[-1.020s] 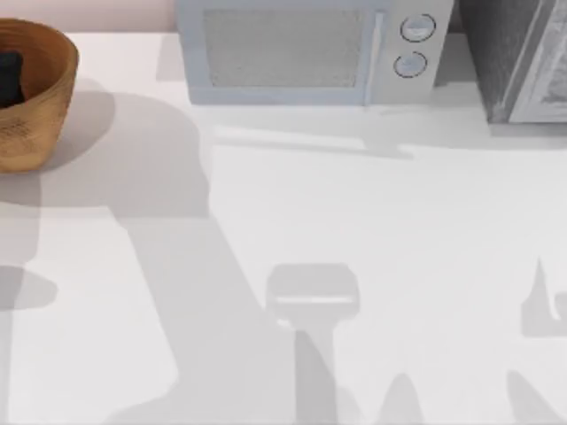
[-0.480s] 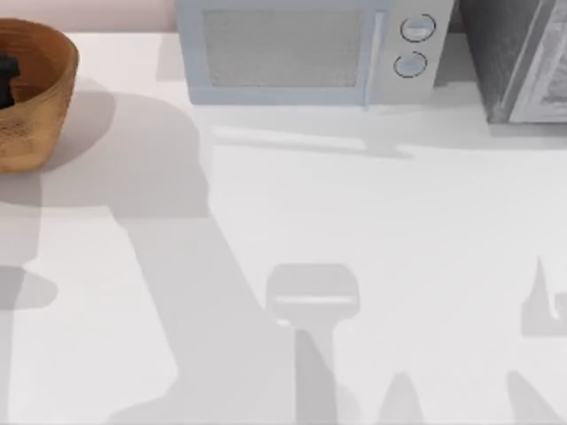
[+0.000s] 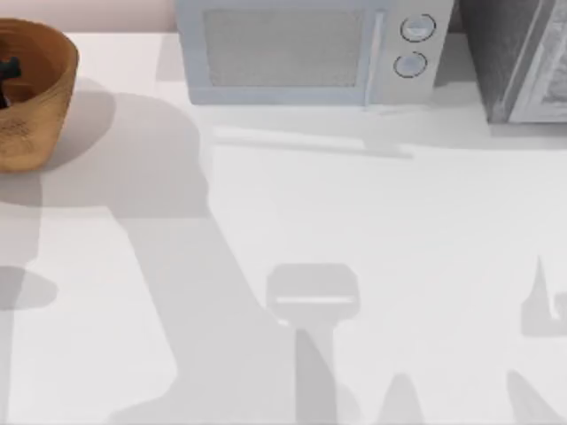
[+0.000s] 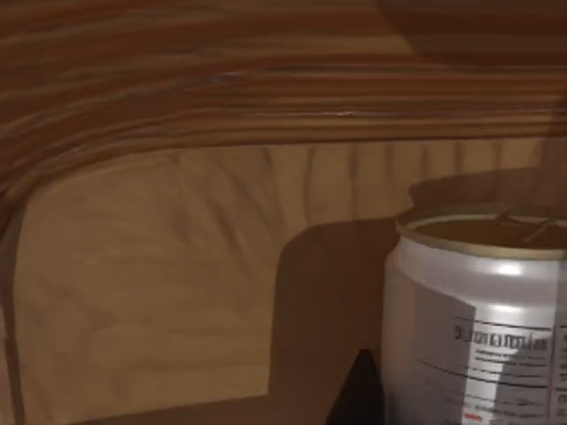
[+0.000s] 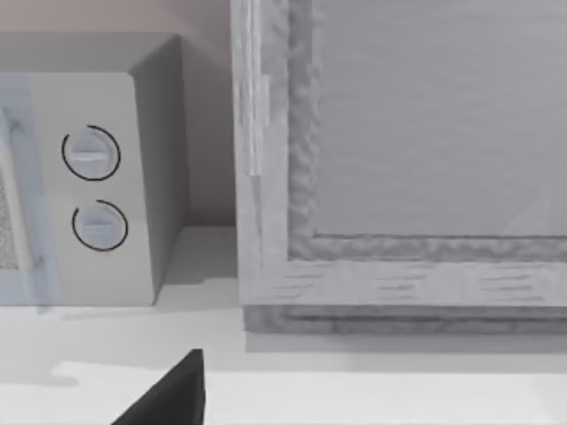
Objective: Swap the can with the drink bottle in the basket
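The orange-brown wicker basket [image 3: 40, 106] stands at the table's far left corner, cut by the top view's left edge. My left gripper [image 3: 7, 73] reaches down inside it as a small dark shape. In the left wrist view the basket's inner wall [image 4: 159, 266] is very close. A silver can [image 4: 478, 328] with printed text stands upright against that wall. A dark tip of the left gripper [image 4: 359, 398] sits right beside the can. The drink bottle is out of view. My right gripper [image 5: 168, 397] is a dark tip low over the table's right side.
A pale grey microwave [image 3: 292, 49] stands along the back edge, its two round knobs [image 5: 89, 190] facing the right wrist camera. A grey textured cabinet [image 3: 523, 57] fills the back right corner. Arm shadows lie across the white tabletop [image 3: 354, 204].
The dark shape of my left gripper in the basket has shrunk and slid toward the top view's left edge. Nothing else on the table has moved.
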`<control>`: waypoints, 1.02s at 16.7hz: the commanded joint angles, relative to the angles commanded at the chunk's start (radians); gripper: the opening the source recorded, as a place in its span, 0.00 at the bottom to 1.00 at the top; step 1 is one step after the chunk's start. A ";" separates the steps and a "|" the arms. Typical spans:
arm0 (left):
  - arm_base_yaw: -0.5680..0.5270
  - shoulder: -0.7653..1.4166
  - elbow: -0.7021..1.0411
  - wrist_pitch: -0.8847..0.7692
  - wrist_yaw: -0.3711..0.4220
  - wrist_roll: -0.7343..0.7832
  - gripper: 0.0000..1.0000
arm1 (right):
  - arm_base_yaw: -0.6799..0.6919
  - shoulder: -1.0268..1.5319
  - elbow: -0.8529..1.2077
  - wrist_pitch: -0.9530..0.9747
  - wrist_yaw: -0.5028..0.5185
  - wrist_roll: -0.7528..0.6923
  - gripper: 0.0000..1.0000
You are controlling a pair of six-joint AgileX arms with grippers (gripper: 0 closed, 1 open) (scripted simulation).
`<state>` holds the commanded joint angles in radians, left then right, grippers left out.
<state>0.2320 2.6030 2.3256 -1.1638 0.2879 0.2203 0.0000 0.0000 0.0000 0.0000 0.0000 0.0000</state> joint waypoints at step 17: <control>-0.006 -0.530 -0.483 0.288 -0.090 -0.064 0.00 | 0.000 0.000 0.000 0.000 0.000 0.000 1.00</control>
<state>0.2264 2.0726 1.8426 -0.8762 0.1980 0.1560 0.0000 0.0000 0.0000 0.0000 0.0000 0.0000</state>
